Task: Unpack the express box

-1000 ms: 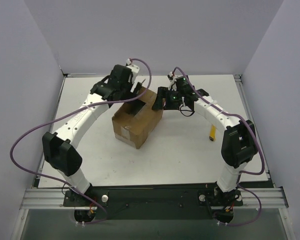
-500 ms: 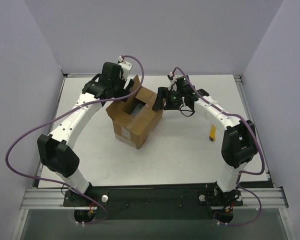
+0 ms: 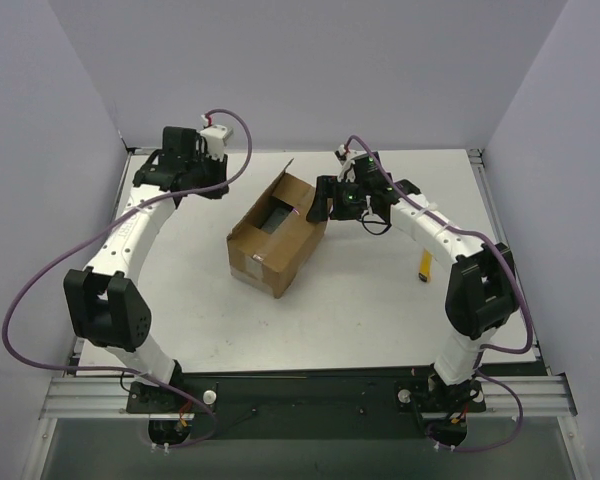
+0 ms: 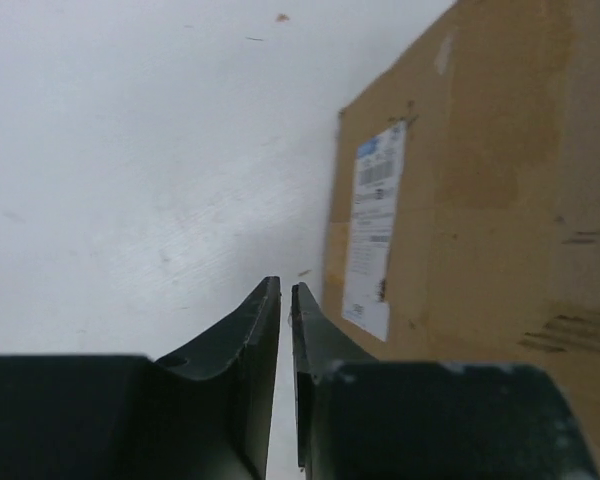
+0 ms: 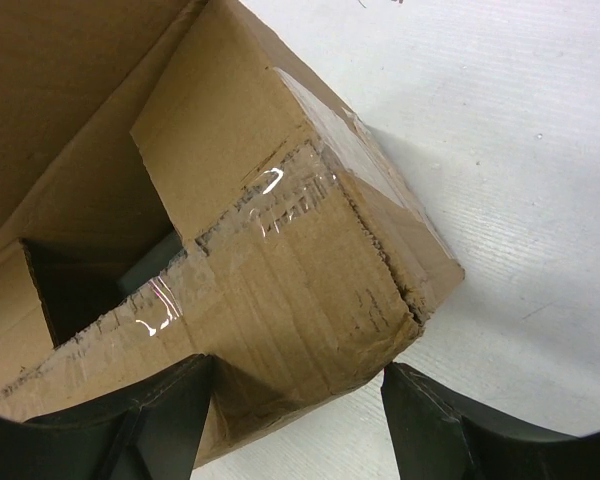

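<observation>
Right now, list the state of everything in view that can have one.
Brown cardboard express box: partly open, one top flap raised, another folded over, tape seam split.
Left gripper: jaws shut, empty, apart from the box.
Right gripper: jaws open, straddling a taped box corner.

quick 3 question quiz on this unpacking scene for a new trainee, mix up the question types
1. True or false: the left tool is clamped on the express box.
2. Pick one. The right tool is: A) shut on a flap, B) open, straddling a taped edge of the box, C) out of every view.
3. Short answer: are the box's top flaps open or closed?

Key
1. False: it is shut on nothing, off to the side of the box.
2. B
3. Open: the top view looks down into the box.
</observation>
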Action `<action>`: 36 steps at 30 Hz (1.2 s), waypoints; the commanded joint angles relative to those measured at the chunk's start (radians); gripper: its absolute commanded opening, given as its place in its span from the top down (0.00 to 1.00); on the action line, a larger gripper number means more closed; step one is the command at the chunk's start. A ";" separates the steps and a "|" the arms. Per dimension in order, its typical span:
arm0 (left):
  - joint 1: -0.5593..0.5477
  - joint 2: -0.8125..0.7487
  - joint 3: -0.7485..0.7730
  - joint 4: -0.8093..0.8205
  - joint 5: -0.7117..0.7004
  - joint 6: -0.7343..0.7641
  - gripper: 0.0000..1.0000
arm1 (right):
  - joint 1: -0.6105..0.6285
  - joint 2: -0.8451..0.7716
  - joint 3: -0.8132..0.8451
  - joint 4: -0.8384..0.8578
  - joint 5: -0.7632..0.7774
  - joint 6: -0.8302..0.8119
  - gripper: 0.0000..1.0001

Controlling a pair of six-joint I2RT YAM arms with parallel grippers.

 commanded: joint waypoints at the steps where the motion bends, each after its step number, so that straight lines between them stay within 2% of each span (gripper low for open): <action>1: 0.083 -0.005 -0.103 0.114 0.572 -0.225 0.80 | -0.005 -0.015 -0.053 -0.135 0.119 -0.102 0.33; 4: 0.106 -0.022 -0.177 0.236 0.658 -0.374 0.77 | -0.005 -0.024 -0.056 -0.135 0.122 -0.119 0.33; 5: 0.121 -0.030 -0.186 0.243 0.644 -0.400 0.71 | -0.005 -0.027 -0.055 -0.137 0.122 -0.119 0.33; 6: 0.132 -0.045 -0.180 0.257 0.637 -0.405 0.60 | -0.005 -0.031 -0.055 -0.137 0.122 -0.122 0.33; 8: 0.149 -0.056 -0.130 0.274 0.681 -0.397 0.50 | -0.005 -0.036 -0.055 -0.137 0.116 -0.122 0.33; 9: 0.146 -0.059 -0.102 0.248 0.681 -0.374 0.38 | -0.005 -0.038 -0.055 -0.137 0.113 -0.121 0.33; 10: 0.138 -0.060 -0.078 0.228 0.637 -0.356 0.31 | -0.005 -0.038 -0.056 -0.135 0.110 -0.119 0.33; 13: 0.083 -0.064 -0.008 0.165 0.522 -0.307 0.22 | -0.005 -0.028 -0.050 -0.129 0.101 -0.116 0.33; 16: 0.019 -0.060 0.035 0.118 0.465 -0.275 0.19 | -0.002 -0.018 -0.036 -0.129 0.097 -0.111 0.33; 19: -0.087 -0.059 0.067 0.049 0.320 -0.146 0.18 | -0.004 -0.010 -0.026 -0.131 0.090 -0.104 0.33; 21: -0.157 -0.056 0.067 0.021 0.162 -0.058 0.17 | -0.004 -0.007 -0.018 -0.134 0.084 -0.098 0.33; 24: -0.193 -0.038 0.065 0.007 -0.030 -0.009 0.16 | -0.004 -0.008 -0.019 -0.134 0.082 -0.096 0.33; 27: -0.201 -0.027 0.070 0.006 -0.122 0.028 0.18 | -0.004 -0.012 -0.030 -0.134 0.085 -0.099 0.33; 35: -0.150 -0.016 0.101 0.000 -0.117 -0.004 0.38 | -0.004 -0.030 -0.052 -0.134 0.096 -0.116 0.33; 36: -0.136 -0.011 0.099 -0.005 -0.076 -0.027 0.46 | -0.004 -0.030 -0.049 -0.135 0.096 -0.117 0.33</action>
